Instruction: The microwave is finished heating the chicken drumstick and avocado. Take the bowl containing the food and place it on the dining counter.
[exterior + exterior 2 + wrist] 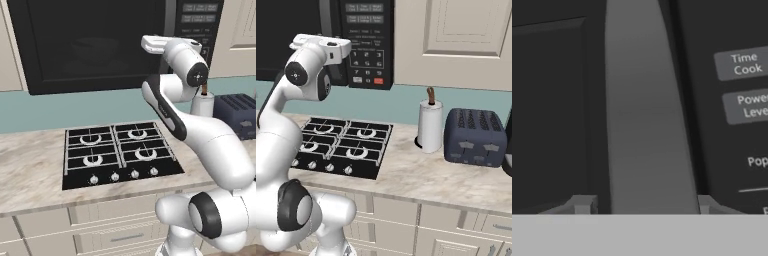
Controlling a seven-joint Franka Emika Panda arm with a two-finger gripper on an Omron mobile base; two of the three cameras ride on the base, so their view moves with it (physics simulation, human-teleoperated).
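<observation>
The microwave hangs above the counter with its dark glass door closed. In the hand view its grey vertical handle rises between my two fingertips, and my gripper straddles it at the door's right edge. The right fingertip sits at the handle's edge. A narrow gap shows between the left fingertip and the handle, so the jaws are open around it. The bowl, chicken drumstick and avocado are hidden behind the dark door. The dining counter is out of view.
A black gas hob lies in the marbled counter below the microwave. To its right stand a paper towel roll and a dark blue toaster. The button panel lies right of the handle. A cream cabinet adjoins the microwave.
</observation>
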